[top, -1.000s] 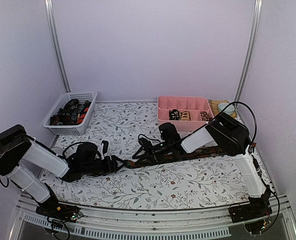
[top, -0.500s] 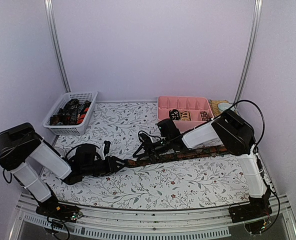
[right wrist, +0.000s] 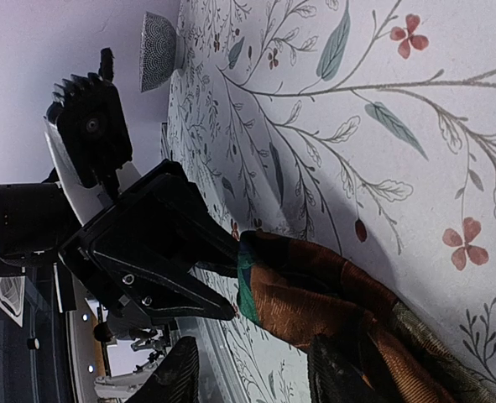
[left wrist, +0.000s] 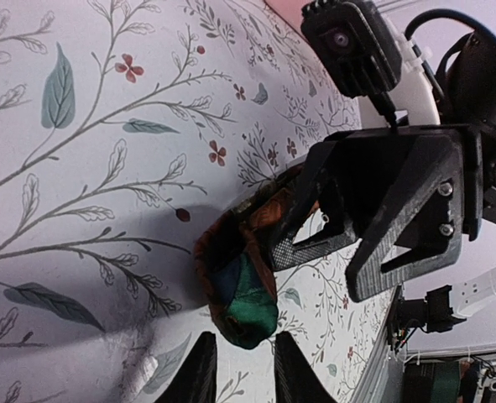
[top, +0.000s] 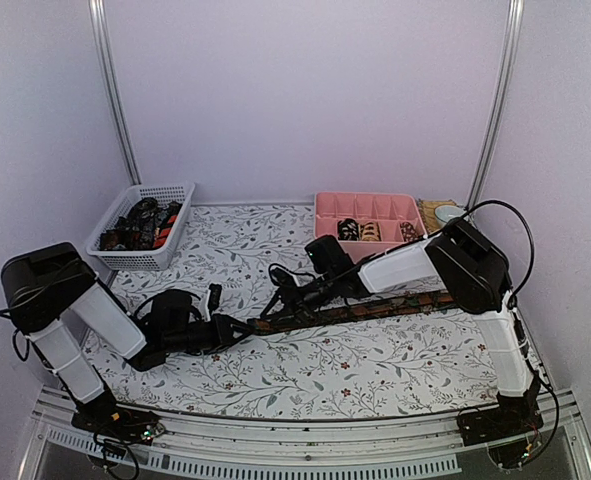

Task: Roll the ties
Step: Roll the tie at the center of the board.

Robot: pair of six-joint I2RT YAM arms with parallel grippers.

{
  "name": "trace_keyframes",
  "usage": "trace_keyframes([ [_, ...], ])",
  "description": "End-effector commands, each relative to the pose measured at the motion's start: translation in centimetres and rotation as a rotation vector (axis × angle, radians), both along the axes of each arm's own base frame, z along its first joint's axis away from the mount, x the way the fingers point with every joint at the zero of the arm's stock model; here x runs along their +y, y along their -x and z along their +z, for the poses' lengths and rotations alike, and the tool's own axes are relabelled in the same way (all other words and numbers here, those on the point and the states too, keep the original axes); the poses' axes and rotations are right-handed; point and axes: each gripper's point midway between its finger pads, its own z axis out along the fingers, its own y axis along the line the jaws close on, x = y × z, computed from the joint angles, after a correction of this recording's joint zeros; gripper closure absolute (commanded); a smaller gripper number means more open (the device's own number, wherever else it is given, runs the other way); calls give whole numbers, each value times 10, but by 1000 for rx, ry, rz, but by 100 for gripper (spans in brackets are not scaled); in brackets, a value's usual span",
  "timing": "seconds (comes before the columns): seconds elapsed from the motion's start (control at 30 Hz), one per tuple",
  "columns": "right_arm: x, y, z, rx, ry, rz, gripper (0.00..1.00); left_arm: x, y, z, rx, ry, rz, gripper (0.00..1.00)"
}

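Necktie (top: 375, 308) of dark brown and orange patterned fabric lies stretched flat on the white leaf-printed bench (top: 305, 375), running from the centre out toward 3 o'clock. Its centre end is folded back on itself, showing a green lining. The left gripper (left wrist: 243, 340) reaches in from 8 o'clock, its two black fingers narrowly apart on either side of that folded end; whether they pinch the cloth I cannot tell. The right gripper (right wrist: 252, 342) comes in from 3 o'clock and hangs just over the necktie beside the fold, jaws spread wide and gripping nothing. At 1 o'clock a pink plastic compartment tray (top: 319, 215) holds several rolled ties (top: 360, 231). At 10 o'clock a white plastic mesh basket (top: 125, 258) holds loose ties (top: 140, 222), black with some red.
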Motion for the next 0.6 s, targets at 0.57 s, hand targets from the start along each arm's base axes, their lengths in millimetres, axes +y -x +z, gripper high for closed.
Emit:
trace_keyframes([
  [0.57, 14, -2, 7, 6, -26, 4, 56, -10, -5, 5, -19, 65, -54, 67],
])
